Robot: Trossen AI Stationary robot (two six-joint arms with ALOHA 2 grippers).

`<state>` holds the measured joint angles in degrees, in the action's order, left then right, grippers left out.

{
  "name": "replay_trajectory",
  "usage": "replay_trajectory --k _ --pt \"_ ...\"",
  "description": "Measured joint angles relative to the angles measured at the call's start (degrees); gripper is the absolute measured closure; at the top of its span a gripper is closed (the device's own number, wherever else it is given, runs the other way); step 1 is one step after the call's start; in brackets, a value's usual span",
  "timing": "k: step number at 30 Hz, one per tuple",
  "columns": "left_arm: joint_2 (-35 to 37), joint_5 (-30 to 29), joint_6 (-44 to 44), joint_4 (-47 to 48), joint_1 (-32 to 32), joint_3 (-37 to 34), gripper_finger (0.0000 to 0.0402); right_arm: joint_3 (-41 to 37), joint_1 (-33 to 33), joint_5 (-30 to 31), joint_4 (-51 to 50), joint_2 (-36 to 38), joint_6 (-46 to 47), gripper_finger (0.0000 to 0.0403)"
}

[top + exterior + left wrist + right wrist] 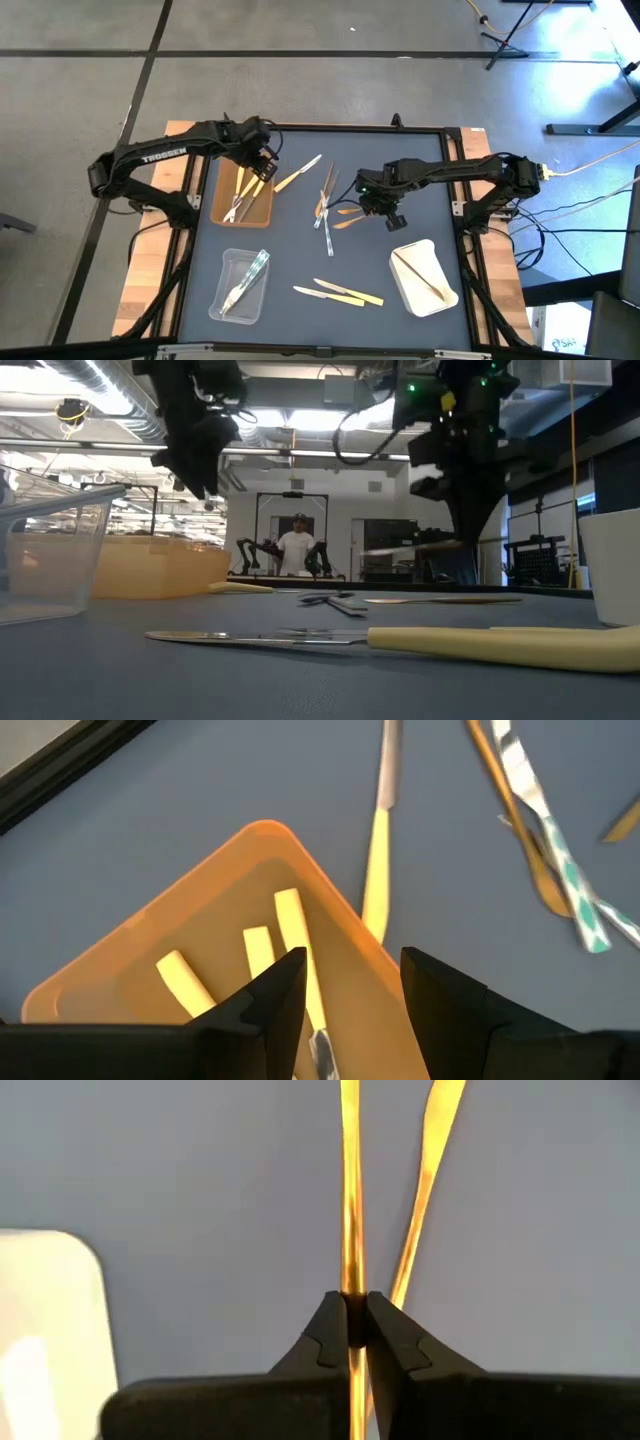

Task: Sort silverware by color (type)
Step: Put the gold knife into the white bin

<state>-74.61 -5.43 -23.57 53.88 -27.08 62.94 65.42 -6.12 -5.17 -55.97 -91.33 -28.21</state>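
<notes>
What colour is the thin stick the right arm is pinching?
Gold, like metal; the right wrist view shows it best.

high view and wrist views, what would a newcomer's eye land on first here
First, the right gripper, shut on a thin gold metal utensil above the dark mat near the table's middle. Next, the left gripper, open over the orange-brown rectangular tray at the mat's far left, where pale yellow plastic utensils lie. Loose utensils are scattered between the trays.

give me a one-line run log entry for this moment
left gripper: open over brown tray | right gripper: shut on gold utensil above mat | white tray: one gold utensil in
</notes>
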Motion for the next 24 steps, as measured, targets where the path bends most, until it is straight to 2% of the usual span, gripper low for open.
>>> replay_trajectory --k 5,12,17,24 --pt "0.52 0.0 -0.04 -0.48 1.64 0.0 0.0243 5.63 3.38 1.22 -5.76 0.0 -3.78 0.0401" --pt "0.5 -0.22 -0.22 -0.93 3.97 0.0 0.0243 12.26 11.65 4.86 -13.06 0.07 -8.2 0.0401" --pt "0.49 -3.37 -0.26 -0.93 5.62 0.0 0.0243 13.56 18.17 8.7 -17.74 0.09 -8.49 0.0401" --pt "0.48 -4.53 -0.52 -1.39 7.61 0.0 0.0243 13.56 26.52 9.91 -20.49 0.09 -8.33 0.0401"
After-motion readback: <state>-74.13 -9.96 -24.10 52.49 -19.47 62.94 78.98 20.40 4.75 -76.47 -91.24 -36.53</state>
